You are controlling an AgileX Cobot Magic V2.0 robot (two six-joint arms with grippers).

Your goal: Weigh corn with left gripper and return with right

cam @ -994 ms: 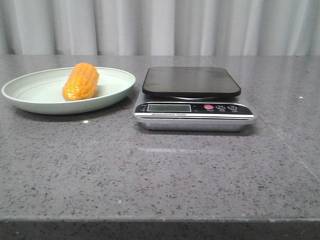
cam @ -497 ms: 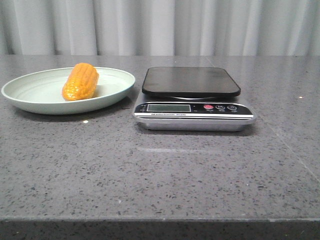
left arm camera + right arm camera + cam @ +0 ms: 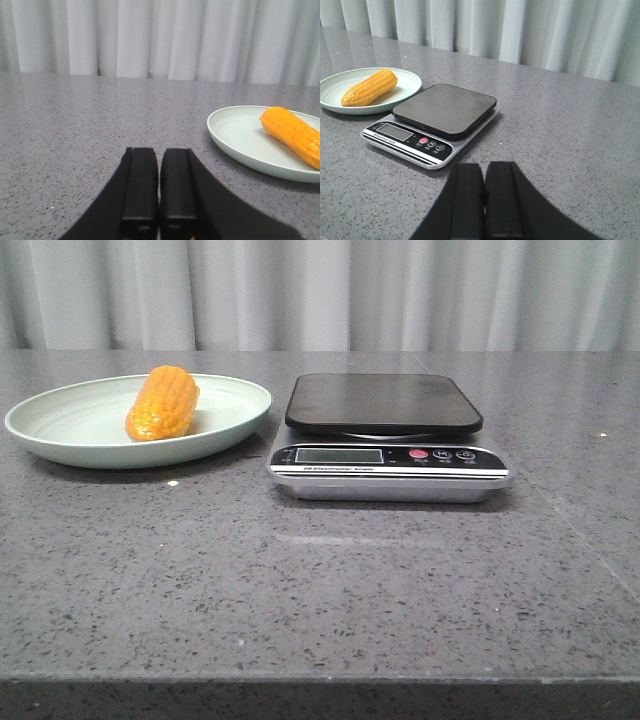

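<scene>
My left gripper (image 3: 159, 200): fingers pressed together, holding nothing, low over grey table (image 3: 75, 130). Ahead and off to one side, well apart from fingertips: pale green plate (image 3: 235, 142). Corn (image 3: 294, 135) lies on plate's inner surface, lengthwise, untouched.

My right gripper (image 3: 483, 205): fingers likewise closed, empty. Ahead, near: scale (image 3: 434, 122), black platform bare, display and buttons on edge facing me. Beyond scale: plate (image 3: 332, 100) with corn (image 3: 370, 87).

Front view: corn (image 3: 162, 403) on plate (image 3: 60, 430), just beside scale (image 3: 385, 435); neither gripper visible.

Orange corn (image 3: 162, 403) lying in green plate (image 3: 70, 440).
</scene>
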